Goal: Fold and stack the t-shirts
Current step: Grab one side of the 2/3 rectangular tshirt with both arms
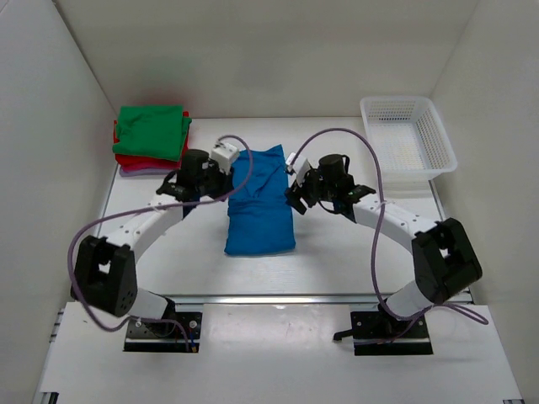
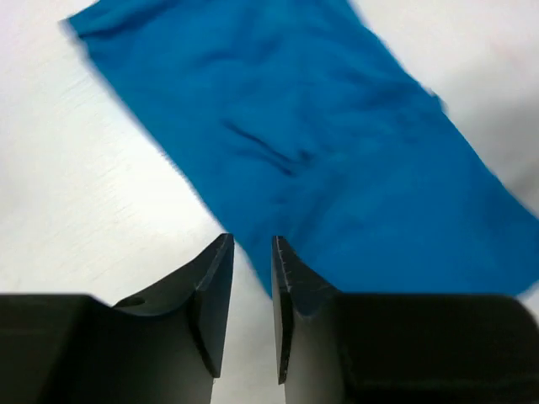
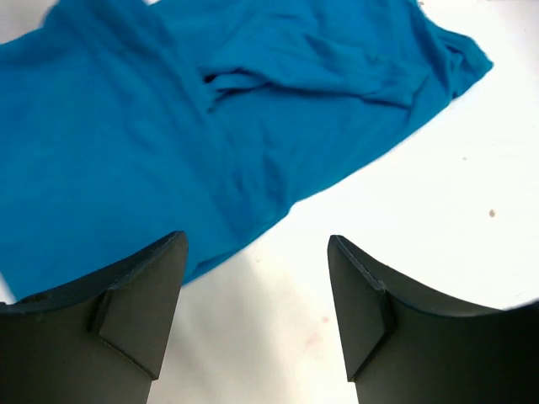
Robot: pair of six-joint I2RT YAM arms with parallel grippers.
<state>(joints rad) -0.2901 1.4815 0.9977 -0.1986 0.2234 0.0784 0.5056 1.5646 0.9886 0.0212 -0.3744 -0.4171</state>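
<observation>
Blue t-shirt [image 1: 259,206] folded lengthwise on table [image 1: 337,252], left gripper [image 2: 252,242] at its edge, jaws narrowly parted, apparently empty, right gripper [image 3: 257,244] spread wide, empty.

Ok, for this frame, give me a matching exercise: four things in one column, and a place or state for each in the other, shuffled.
Things:
1. blue t-shirt
2. green t-shirt
3. white basket
4. right gripper

Places or states:
A. far right of the table
B. open, holding nothing
C. far left, on top of the red t-shirt
D. centre of the table

Pairs: 1-D, 2-C, 3-A, 4-B
</observation>
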